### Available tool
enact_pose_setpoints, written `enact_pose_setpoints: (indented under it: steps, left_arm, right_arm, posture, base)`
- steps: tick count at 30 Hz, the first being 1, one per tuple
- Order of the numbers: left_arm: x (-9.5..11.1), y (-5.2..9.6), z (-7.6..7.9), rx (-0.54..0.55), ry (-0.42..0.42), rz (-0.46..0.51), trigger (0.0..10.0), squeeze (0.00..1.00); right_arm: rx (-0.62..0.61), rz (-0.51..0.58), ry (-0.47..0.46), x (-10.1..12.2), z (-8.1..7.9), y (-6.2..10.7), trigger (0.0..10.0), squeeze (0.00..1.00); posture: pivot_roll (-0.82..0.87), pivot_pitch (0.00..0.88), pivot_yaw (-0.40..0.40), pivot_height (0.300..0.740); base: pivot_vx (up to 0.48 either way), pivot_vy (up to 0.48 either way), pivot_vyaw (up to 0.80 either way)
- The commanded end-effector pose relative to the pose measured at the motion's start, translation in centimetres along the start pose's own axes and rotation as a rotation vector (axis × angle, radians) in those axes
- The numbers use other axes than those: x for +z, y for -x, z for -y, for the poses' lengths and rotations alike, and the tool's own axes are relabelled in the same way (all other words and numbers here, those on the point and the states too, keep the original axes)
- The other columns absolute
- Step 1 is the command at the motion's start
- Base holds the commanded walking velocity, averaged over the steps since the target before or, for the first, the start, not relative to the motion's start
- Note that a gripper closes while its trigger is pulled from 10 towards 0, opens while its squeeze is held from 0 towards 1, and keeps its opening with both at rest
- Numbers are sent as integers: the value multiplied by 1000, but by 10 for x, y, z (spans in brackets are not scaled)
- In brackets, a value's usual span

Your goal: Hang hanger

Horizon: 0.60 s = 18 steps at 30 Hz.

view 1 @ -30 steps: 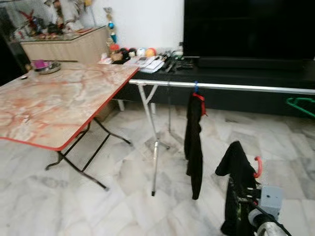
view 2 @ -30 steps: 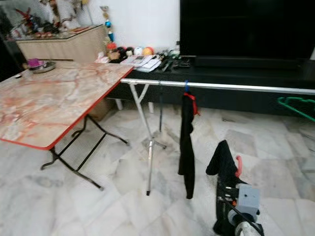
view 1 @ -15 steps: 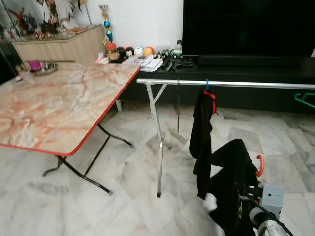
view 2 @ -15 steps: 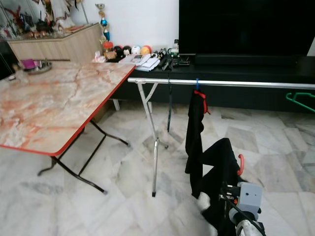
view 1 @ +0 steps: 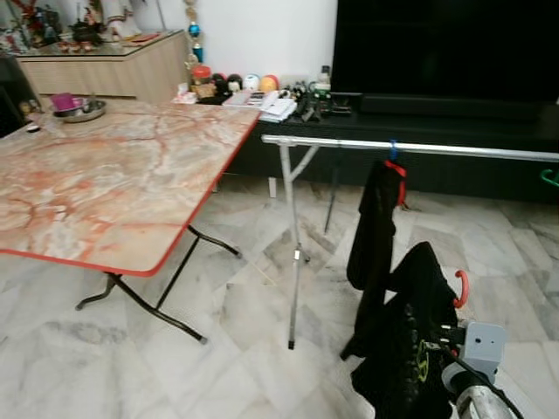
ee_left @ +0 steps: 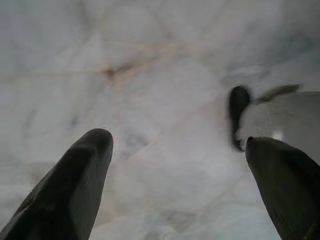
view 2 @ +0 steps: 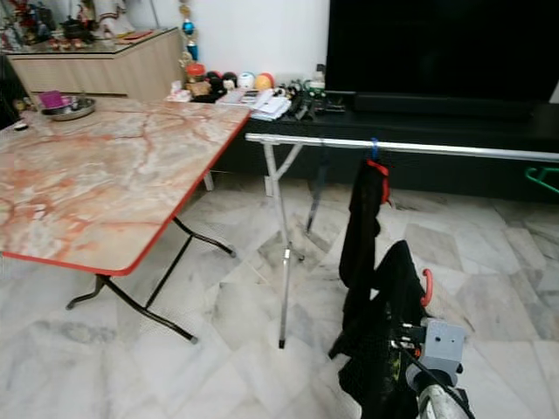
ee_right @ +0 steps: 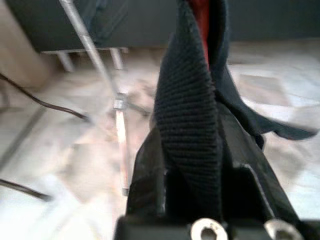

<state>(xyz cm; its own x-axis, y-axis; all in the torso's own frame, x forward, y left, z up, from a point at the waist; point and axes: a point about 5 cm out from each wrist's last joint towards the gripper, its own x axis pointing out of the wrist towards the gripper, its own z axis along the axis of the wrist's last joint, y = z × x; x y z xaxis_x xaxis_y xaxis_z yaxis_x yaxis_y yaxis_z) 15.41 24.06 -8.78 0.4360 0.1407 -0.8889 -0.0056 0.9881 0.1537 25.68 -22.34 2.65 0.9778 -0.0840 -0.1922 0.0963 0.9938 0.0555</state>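
At lower right, the right claw is clamped on a red hanger draped in a black ribbed-knit garment, below and just in front of the thin silver rail. Another black garment hangs from that rail. Open marble floor lies between the rail's leg and the red-edged, marble-patterned table at left. The left claw hangs over the floor, fingers apart.
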Motion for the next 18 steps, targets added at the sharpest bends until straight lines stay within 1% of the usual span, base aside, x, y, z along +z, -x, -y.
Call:
enact_pose_setpoints:
  steps: [1, 3, 10, 18]
  left_arm:
    - [3, 0, 2, -4, -13, 7, 10000, 0]
    - [3, 0, 2, -4, -24, 7, 10000, 0]
    - [3, 0, 2, -5, -22, 7, 10000, 0]
    - [4, 0, 3, -17, -17, 13, 10000, 0]
  right_arm:
    - [-9, 36, 7, 7, 4, -1, 10000, 0]
    - [-7, 36, 6, 7, 4, -1, 10000, 0]
    - [2, 37, 7, 8, 2, -3, 10000, 0]
    - [-2, 42, 9, 9, 4, -5, 10000, 0]
  posture:
    - [72, 0, 51, 740]
    - [74, 0, 50, 740]
    - [75, 0, 48, 740]
    - [76, 0, 48, 740]
  base:
    - [0, 0, 0]
    - [0, 0, 0]
    - [0, 0, 0]
    - [0, 0, 0]
